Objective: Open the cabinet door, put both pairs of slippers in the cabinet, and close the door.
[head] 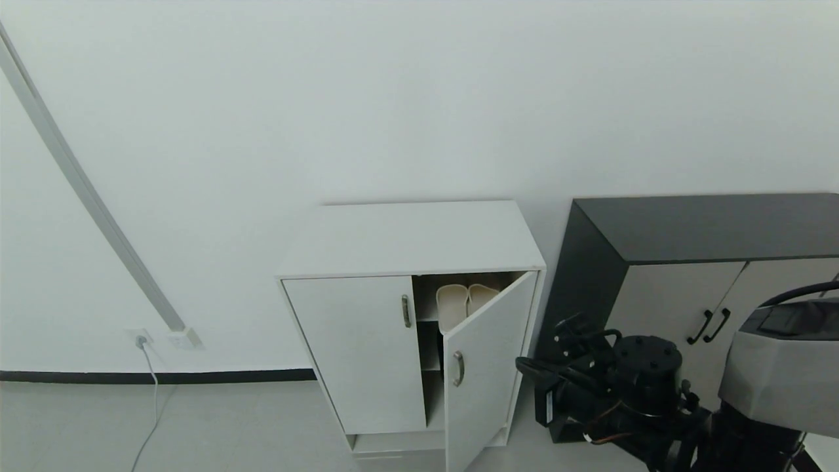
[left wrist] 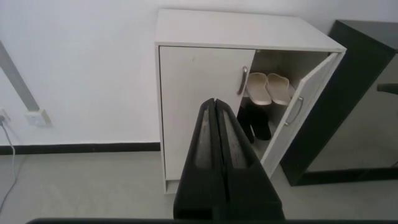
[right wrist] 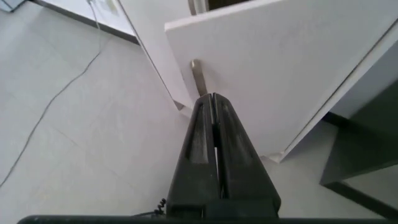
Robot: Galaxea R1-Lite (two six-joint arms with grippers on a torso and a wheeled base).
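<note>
The white cabinet (head: 406,239) stands against the wall with its left door (head: 357,354) closed and its right door (head: 485,367) partly open. A beige pair of slippers (head: 464,301) lies on the upper shelf, toes outward. In the left wrist view, a dark pair of slippers (left wrist: 255,121) sits on the shelf below the beige pair (left wrist: 268,87). My left gripper (left wrist: 214,104) is shut and empty, well back from the cabinet front. My right gripper (right wrist: 213,98) is shut and empty, just short of the open door's handle (right wrist: 196,76).
A dark cabinet (head: 708,226) with grey doors stands right beside the white one, close to the open door's swing. On the left wall are a socket with a trailing cable (head: 141,341) and a slanted grey conduit (head: 85,190). Bare floor (head: 196,426) lies in front.
</note>
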